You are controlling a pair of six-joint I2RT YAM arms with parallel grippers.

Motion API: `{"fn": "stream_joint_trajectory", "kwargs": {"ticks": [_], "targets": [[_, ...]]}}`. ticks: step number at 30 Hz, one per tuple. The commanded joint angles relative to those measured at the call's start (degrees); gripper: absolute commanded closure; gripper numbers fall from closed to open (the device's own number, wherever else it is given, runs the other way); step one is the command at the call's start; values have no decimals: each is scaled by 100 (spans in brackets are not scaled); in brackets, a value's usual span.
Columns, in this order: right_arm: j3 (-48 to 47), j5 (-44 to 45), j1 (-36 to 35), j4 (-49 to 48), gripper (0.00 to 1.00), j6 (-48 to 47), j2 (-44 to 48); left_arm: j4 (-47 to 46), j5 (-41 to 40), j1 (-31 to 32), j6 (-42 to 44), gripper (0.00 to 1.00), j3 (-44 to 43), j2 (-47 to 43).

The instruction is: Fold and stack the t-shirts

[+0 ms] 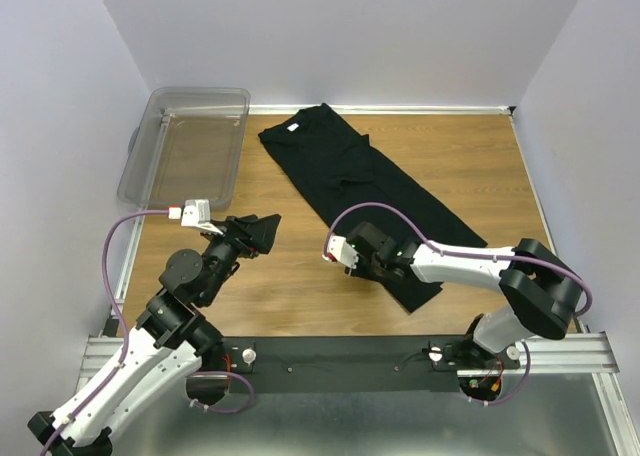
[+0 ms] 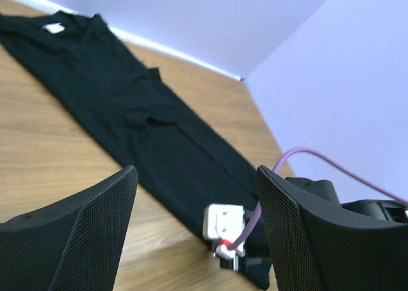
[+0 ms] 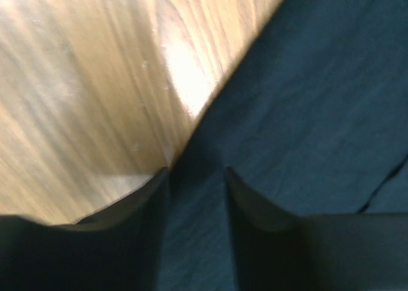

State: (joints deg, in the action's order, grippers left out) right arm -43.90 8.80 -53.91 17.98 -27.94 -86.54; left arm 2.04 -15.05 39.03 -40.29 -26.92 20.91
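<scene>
T-shirt (image 1: 360, 181), black, 1 item: laid flat as a long narrow strip, diagonal on the wooden worktop (image 1: 480, 166). White neck label (image 1: 294, 128) at the far end, hem end near right. Right hand (image 3: 194, 173): down on the strip's near left edge, fingers close together astride the cloth; cannot tell whether they clamp it. Left hand (image 2: 197, 176): above bare wood left of the shirt, fingers wide apart, nothing between them. Clear bin (image 1: 200, 96): far left corner.

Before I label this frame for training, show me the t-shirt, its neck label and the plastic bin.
t-shirt (image 1: 375, 181): top external view, middle of the cloth.
neck label (image 1: 293, 128): top external view, white tag at the collar.
plastic bin (image 1: 139, 156): top external view, left wall.
</scene>
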Motion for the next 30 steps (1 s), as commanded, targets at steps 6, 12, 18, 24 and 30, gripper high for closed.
{"fn": "stream_joint_trajectory", "kwargs": {"ticks": [6,12,18,24,30], "targets": [[-83,-742,-155,319,92,351,-372,7,177,0,109,18,-42,273],[-996,-2671,-392,470,99,535,-731,-292,363,-9,470,11,37,98],[-2489,-3745,-489,645,38,913,-1506,-13,345,-9,426,8,11,-297],[-3440,-4069,1528,602,25,1449,-1233,200,371,-9,286,2,98,-377],[-4222,-3902,4157,-13,3,2776,-2681,-633,854,-9,-4,2,573,9]]}}
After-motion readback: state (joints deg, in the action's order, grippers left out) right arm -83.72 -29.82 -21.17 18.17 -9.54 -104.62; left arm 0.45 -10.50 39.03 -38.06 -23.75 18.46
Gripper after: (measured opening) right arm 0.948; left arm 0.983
